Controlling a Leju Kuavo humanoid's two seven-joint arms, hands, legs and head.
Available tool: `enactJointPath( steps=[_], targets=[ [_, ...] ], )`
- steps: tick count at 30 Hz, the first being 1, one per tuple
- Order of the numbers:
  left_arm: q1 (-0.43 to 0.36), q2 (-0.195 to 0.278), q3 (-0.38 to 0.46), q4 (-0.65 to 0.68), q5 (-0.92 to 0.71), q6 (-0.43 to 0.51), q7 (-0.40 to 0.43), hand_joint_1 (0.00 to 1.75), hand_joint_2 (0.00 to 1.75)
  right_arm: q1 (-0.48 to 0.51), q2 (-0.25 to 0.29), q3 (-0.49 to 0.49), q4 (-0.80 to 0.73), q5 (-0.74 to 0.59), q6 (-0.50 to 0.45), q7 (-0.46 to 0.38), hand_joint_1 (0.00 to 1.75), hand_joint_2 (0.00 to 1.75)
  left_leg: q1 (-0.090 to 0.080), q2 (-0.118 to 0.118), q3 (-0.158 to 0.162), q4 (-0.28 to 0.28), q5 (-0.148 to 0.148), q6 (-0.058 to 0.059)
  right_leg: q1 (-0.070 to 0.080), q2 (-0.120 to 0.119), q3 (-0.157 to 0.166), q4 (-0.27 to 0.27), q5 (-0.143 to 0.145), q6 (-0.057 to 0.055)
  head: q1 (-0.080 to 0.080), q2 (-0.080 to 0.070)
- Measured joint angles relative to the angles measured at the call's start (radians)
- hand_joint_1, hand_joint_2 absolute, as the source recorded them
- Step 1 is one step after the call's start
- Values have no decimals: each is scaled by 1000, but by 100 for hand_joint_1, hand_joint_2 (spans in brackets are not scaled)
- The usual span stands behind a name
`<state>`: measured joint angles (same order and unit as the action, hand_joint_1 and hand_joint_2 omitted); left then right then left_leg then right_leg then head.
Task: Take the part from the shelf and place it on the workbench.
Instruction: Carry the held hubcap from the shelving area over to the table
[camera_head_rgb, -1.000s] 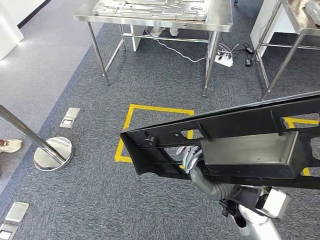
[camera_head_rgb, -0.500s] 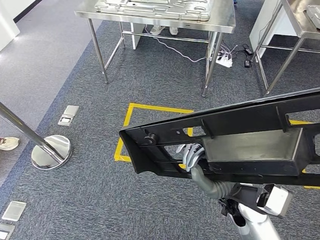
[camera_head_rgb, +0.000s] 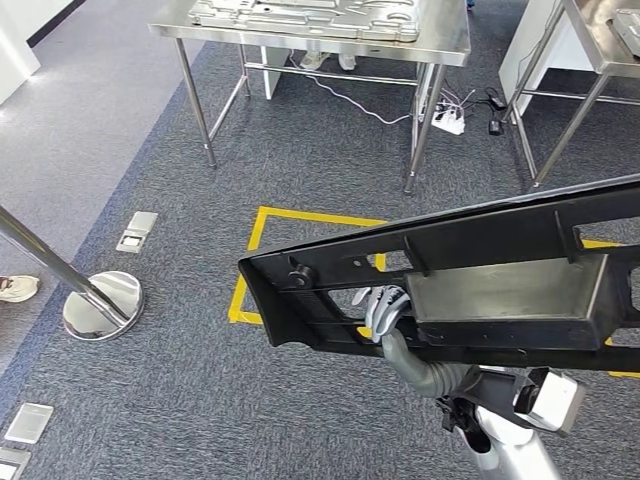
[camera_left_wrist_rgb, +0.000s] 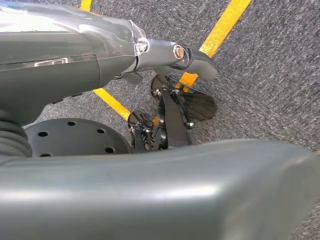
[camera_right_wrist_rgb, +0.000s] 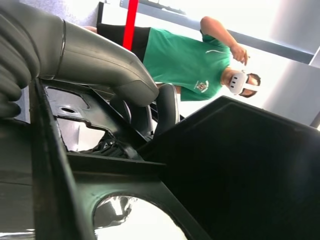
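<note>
black part (camera_head_rgb: 468, 285) held w/ right hand, above carpet (camera_head_rgb: 189, 400).

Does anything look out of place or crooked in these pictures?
The long black part is carried tilted, its right end higher than its left, above the carpet. The right hand grips it from below. A power strip with loose cables lies on the floor by the steel table.
</note>
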<state>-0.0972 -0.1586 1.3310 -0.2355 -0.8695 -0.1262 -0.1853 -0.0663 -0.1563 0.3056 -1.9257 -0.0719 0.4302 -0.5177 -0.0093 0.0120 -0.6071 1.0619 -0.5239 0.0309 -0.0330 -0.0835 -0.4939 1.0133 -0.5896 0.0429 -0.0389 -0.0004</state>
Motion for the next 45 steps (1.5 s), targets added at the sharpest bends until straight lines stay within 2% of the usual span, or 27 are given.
enactJointPath(
  steps=[2, 4, 5, 7, 8, 9, 10, 12, 13, 14, 18, 20, 23, 24, 25, 27, 28, 29, 31, 34, 36, 38, 39, 40, 41, 43, 45],
  targets=[
    [1, 0, 0, 0, 3, 0, 0, 0, 175, -2, 2, 0, 0, 0, 0, 0, 175, 175, 0, -1, 6, -10, 1, 8, -2, 0, 6, -5, -2, 9, 0, 0],
    [1, 0, 1, 0, 4, 1, 1, 0, 175, -5, 3, 0, -1, -1, 1, 0, 175, 175, 6, -2, 24, -31, 5, 18, -1, 28, -1, 27, -23, 11, 0, 0],
    [0, 0, 1, 0, 4, 1, 1, 0, 175, -5, 4, 0, -1, -2, 1, 0, 175, 175, 9, -3, 33, -39, 6, 23, -1, 47, -22, 72, -45, 9, 1, 0],
    [-3, 0, 1, 0, 4, 1, 2, 0, 175, -2, 3, -1, 1, -2, 2, 0, 175, 175, 7, -7, 43, -41, 2, 27, 0, 73, -98, 203, -94, 4, 2, 0],
    [-4, 0, 1, 0, 4, 1, 3, 0, 175, 0, 3, -2, 2, -2, 3, 0, 175, 175, 7, -10, 47, -41, -2, 28, 1, 77, -134, 254, -103, 4, 2, 0],
    [-3, 0, 1, 0, 4, 1, 4, 0, 175, 1, 3, -2, 3, -3, 4, 0, 175, 175, 6, -14, 52, -41, -6, 26, 1, 78, -156, 273, -89, 5, 2, 0],
    [-3, 0, 1, 0, 4, 1, 4, 0, 175, 2, 3, -2, 3, -3, 6, 0, 175, 175, 7, -18, 59, -40, -12, 23, 0, 78, -158, 251, -54, 5, 2, 0],
    [-2, 0, 1, 0, 4, 1, 5, 0, 175, 2, 3, -2, 4, -4, 7, 0, 175, 175, 9, -26, 77, -38, -27, 12, -1, 79, -124, 134, 37, 5, 2, 0],
    [-3, 0, 1, 0, 4, 1, 5, 0, 175, 2, 3, -2, 4, -4, 8, 0, 175, 175, 9, -29, 83, -34, -35, 5, 0, 81, -103, 80, 63, 4, 2, 0],
    [-3, 0, 1, 0, 4, 2, 6, 0, 175, 2, 3, -2, 6, -4, 8, 0, 175, 175, 9, -31, 85, -32, -41, -2, 2, 82, -91, 49, 71, 1, 2, 0],
    [-6, 0, 1, 0, 4, 5, 8, 0, 175, 0, 4, -4, 7, -8, 10, 1, 175, 175, 11, -31, 85, -26, -53, -16, 4, 82, -81, 33, 54, -19, 1, 0],
    [-8, 1, 1, 0, 4, 6, 9, 0, 175, -2, 4, -4, 7, -9, 10, 1, 175, 175, 13, -27, 56, 36, -83, -26, 0, 77, -71, 30, 47, -30, 0, 0],
    [-6, 1, 1, 0, 3, 6, 10, 0, 175, -2, 5, -4, 7, -10, 10, 1, 175, 175, 20, -24, -62, 229, -139, -38, 0, 71, -57, 30, 32, -36, -1, 0],
    [-4, 1, 1, 0, 3, 6, 10, 0, 175, -2, 5, -4, 8, -11, 10, 1, 175, 175, 21, -23, -89, 258, -130, -39, 0, 71, -49, 30, 26, -36, -1, 0],
    [-3, 1, 1, 0, 3, 6, 10, 0, 175, -2, 5, -4, 8, -11, 11, 1, 175, 175, 21, -23, -98, 247, -101, -39, -1, 71, -40, 30, 19, -36, -1, 0],
    [-2, 1, 1, 0, 3, 6, 10, 0, 175, -2, 5, -4, 8, -12, 12, 1, 175, 175, 20, -21, -71, 140, -8, -32, -1, 71, -16, 28, 2, -32, -1, 0],
    [-1, 1, 1, 0, 3, 5, 10, 0, 175, -2, 5, -4, 8, -12, 12, 0, 175, 175, 17, -20, -54, 89, 26, -26, 1, 71, -7, 27, -6, -28, -1, 0],
    [-1, 1, 1, 0, 3, 4, 10, 0, 175, -2, 5, -4, 8, -12, 12, 0, 175, 175, 13, -18, -42, 52, 43, -18, 1, 72, -2, 26, -11, -23, -1, 0],
    [-2, 1, 1, 0, 3, 3, 10, 0, 175, -1, 5, -4, 7, -13, 12, 0, 175, 175, 6, -16, -35, 30, 30, -2, 3, 71, -3, 21, -15, -11, -3, 0],
    [-2, 1, 1, 0, 3, 2, 9, 0, 175, -1, 5, -5, 5, -14, 13, -2, 175, 175, 10, -16, -19, 4, 11, 14, 2, 70, -7, 33, -31, 4, -3, 0],
    [-2, 1, 1, 0, 4, 2, 9, 0, 175, -1, 5, -7, 5, -15, 13, -4, 175, 175, 13, -16, -2, -6, 4, 22, 4, 73, -51, 124, -70, 5, -3, 0],
    [-2, 1, 1, 0, 4, 1, 9, 0, 175, 4, 4, -9, 6, -15, 13, -5, 175, 175, 10, -17, 11, -7, -7, 29, 6, 75, -135, 256, -108, 4, -3, 0],
    [-2, 1, 1, 0, 4, 2, 10, 0, 175, 7, 4, -10, 6, -15, 13, -5, 175, 175, 8, -17, 20, -7, -13, 30, 7, 76, -167, 295, -105, 4, -3, 0],
    [-1, 1, 1, 0, 4, 2, 10, 0, 175, 10, 4, -10, 6, -15, 13, -6, 175, 175, 7, -19, 30, -7, -21, 30, 9, 76, -183, 297, -80, 3, -3, 0],
    [-1, 1, 1, 0, 4, 2, 10, 0, 175, 12, 4, -11, 6, -14, 13, -7, 175, 175, 5, -20, 43, -7, -29, 29, 10, 77, -179, 260, -36, 0, -3, 0],
    [-2, 0, 1, 0, 4, 2, 11, 0, 175, 13, 4, -13, 7, -13, 13, -9, 175, 175, 2, -22, 68, -7, -47, 22, 17, 78, -144, 140, 53, -11, -3, 0],
    [-4, -1, 1, 0, 4, 1, 11, 0, 175, 13, 4, -16, 5, -11, 13, -10, 175, 175, 2, -22, 78, -7, -59, 14, 23, 79, -114, 67, 73, -22, -4, 0]
  ],
)
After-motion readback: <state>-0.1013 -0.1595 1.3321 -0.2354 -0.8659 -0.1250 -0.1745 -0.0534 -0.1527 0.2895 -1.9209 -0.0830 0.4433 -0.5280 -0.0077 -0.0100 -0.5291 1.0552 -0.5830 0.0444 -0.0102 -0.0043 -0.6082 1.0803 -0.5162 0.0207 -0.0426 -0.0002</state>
